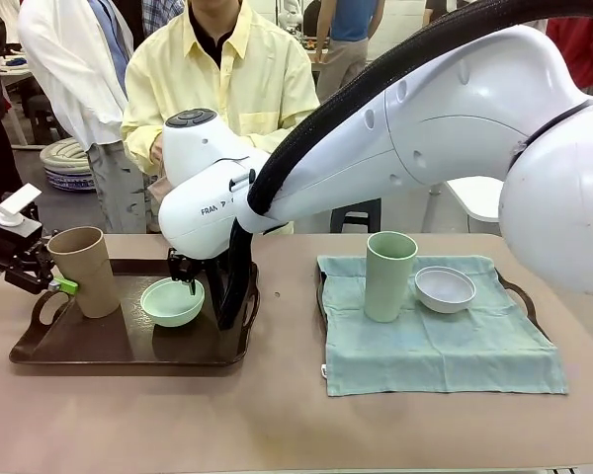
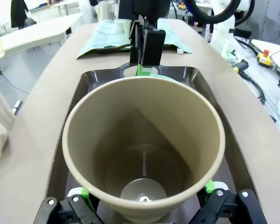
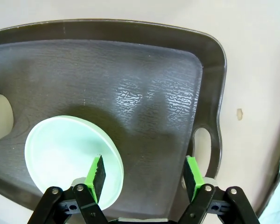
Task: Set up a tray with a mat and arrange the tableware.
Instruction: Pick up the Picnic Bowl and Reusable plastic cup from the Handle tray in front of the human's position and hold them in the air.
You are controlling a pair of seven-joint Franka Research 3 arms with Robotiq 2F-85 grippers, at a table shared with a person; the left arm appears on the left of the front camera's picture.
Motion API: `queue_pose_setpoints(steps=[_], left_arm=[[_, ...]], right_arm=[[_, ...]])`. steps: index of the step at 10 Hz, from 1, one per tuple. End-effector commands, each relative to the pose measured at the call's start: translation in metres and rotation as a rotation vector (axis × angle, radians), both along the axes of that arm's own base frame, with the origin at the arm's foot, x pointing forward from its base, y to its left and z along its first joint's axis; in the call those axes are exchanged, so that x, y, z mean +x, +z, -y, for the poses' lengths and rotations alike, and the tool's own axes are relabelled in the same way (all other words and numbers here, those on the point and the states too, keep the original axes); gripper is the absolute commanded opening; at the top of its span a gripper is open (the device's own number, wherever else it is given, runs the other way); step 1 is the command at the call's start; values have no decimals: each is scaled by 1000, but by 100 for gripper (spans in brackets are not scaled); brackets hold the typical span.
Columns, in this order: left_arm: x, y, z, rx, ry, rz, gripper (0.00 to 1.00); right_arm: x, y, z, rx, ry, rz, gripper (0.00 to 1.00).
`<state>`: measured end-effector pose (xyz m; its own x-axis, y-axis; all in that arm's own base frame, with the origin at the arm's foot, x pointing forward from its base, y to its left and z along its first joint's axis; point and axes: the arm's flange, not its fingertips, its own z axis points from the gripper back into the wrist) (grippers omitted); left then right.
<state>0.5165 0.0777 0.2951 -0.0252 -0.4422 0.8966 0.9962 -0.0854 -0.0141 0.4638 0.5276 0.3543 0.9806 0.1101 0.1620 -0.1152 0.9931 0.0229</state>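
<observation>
- The tan cup (image 1: 84, 269) stands at the left end of the dark tray (image 1: 109, 348). The left gripper (image 2: 145, 193) has its fingers spread wide, one on each side of the cup, low down. I can't tell if the pads touch it.
- The cup is tall. If the fingers squeeze it so low, or one pad pushes first, it may tip over or slide.
- The mint bowl (image 1: 171, 301) sits in the middle of the same tray. The right gripper (image 3: 143, 175) is spread wide too and holds nothing. One finger is inside the bowl and the other is outside, with the rim between them.
- A pinch on just one edge is a weak hold. The bowl may tilt, hang down or slip out when it is lifted.
- Both arms are over one tray, near each other. A quick move could make them bump or shove the tray.
- The sage green cup (image 1: 389, 276) and the white bowl (image 1: 445, 288) stand close together on the green mat (image 1: 445, 351) at the right. A bowl carried there too low could knock the tall cup down.
</observation>
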Motion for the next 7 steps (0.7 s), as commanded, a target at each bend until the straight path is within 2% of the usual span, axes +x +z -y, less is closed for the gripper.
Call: queue_pose_setpoints(steps=[1, 6, 7], left_arm=[[3, -9, 2, -4, -19, 20, 100], [6, -14, 5, -4, -28, 15, 100], [5, -14, 5, -4, -31, 19, 90]], right_arm=[[-4, -4, 8, 31, 14, -26, 87], [-2, -6, 4, 46, 29, -43, 87], [-1, -8, 3, 75, 40, -57, 87]])
